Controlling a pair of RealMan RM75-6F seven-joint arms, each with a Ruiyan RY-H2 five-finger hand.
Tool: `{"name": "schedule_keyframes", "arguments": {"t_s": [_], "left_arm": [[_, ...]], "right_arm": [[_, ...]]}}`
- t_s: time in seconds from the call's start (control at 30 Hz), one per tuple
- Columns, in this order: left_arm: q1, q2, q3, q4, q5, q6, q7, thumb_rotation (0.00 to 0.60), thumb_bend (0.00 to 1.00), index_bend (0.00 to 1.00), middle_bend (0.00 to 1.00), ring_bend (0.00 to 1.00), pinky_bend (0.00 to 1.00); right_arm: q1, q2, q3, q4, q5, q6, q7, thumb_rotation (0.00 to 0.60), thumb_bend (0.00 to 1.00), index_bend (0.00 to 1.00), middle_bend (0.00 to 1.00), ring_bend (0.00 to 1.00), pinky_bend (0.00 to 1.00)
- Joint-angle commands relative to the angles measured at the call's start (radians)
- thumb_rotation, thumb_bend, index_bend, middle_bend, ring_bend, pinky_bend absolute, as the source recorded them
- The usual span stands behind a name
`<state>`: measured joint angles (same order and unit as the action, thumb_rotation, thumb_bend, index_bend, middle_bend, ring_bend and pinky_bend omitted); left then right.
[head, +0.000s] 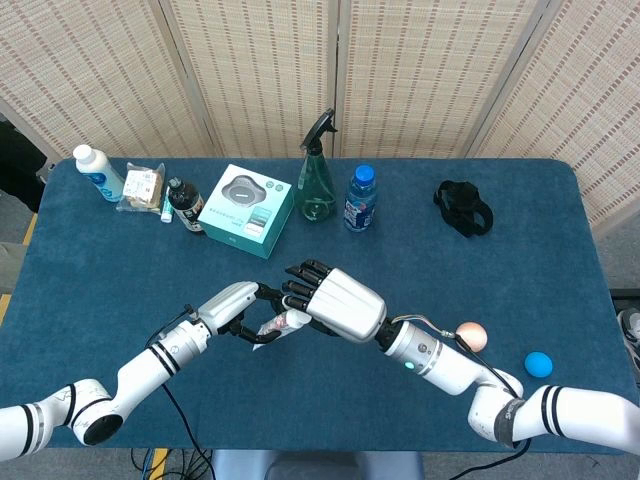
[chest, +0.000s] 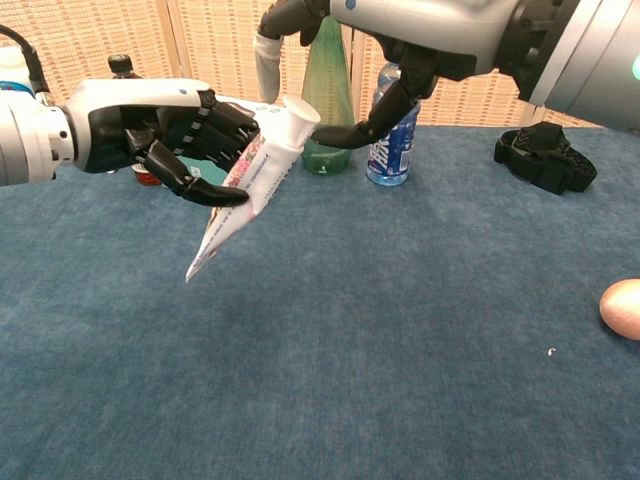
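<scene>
Tube (chest: 245, 190) tilts in left hand (chest: 150, 125); right hand's fingers (chest: 268, 62) ring its cap.

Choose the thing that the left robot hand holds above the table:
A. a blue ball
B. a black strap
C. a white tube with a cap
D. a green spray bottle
C: in the chest view the left robot hand grips a white tube with its capped end pointing up toward the right robot hand, while the green spray bottle, blue ball and black strap lie apart on the table.

Blue-clothed table (head: 120, 290) — woven folding screen (head: 330, 70)
</scene>
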<state>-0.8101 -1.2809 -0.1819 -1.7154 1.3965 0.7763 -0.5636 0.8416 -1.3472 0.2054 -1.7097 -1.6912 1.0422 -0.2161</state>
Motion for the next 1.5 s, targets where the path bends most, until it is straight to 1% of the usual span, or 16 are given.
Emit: {"name": "schedule_keyframes", "arguments": {"t_s": [0.03, 0.13, 0.3, 0.6, 0.83, 1.13, 1.5], "left_arm": [[-0.002, 0.001, 0.001, 0.001, 0.001, 0.000, -0.003, 0.600, 0.43, 0.60, 0.63, 0.39, 0.23], [-0.003, 0.001, 0.003, 0.002, 0.002, 0.001, -0.005, 0.600, 0.43, 0.60, 0.63, 0.39, 0.23], [-0.004, 0.000, 0.008, 0.006, 0.002, 0.002, -0.011, 0.600, 0.43, 0.60, 0.63, 0.39, 0.23], [-0.008, -0.001, 0.009, 0.013, 0.000, -0.002, -0.037, 0.600, 0.43, 0.60, 0.63, 0.39, 0.23], [-0.013, 0.001, 0.008, 0.015, 0.000, -0.013, -0.077, 0.600, 0.43, 0.60, 0.64, 0.39, 0.23], [-0.020, 0.013, 0.007, 0.019, 0.005, -0.035, -0.159, 0.600, 0.43, 0.60, 0.64, 0.39, 0.23], [-0.027, 0.025, 0.008, 0.031, 0.022, -0.062, -0.291, 0.600, 0.43, 0.61, 0.64, 0.40, 0.23]], "right_arm": [[0.003, -0.001, -0.002, 0.001, 0.002, 0.002, 0.001, 0.600, 0.22, 0.43, 0.35, 0.19, 0.27], [0.005, -0.002, -0.005, 0.003, 0.005, 0.003, 0.003, 0.600, 0.22, 0.44, 0.35, 0.19, 0.27], [0.008, -0.010, -0.009, 0.012, 0.003, 0.017, 0.011, 0.600, 0.22, 0.50, 0.36, 0.19, 0.27], [0.009, -0.033, -0.013, 0.035, -0.016, 0.062, 0.026, 0.600, 0.22, 0.58, 0.38, 0.19, 0.27], [0.005, -0.048, -0.016, 0.057, -0.027, 0.097, 0.032, 0.600, 0.22, 0.60, 0.38, 0.19, 0.27], [-0.002, -0.068, -0.017, 0.090, -0.038, 0.139, 0.045, 0.600, 0.22, 0.60, 0.39, 0.19, 0.27], [-0.008, -0.087, -0.019, 0.122, -0.054, 0.180, 0.039, 0.600, 0.22, 0.60, 0.39, 0.19, 0.27]]}}
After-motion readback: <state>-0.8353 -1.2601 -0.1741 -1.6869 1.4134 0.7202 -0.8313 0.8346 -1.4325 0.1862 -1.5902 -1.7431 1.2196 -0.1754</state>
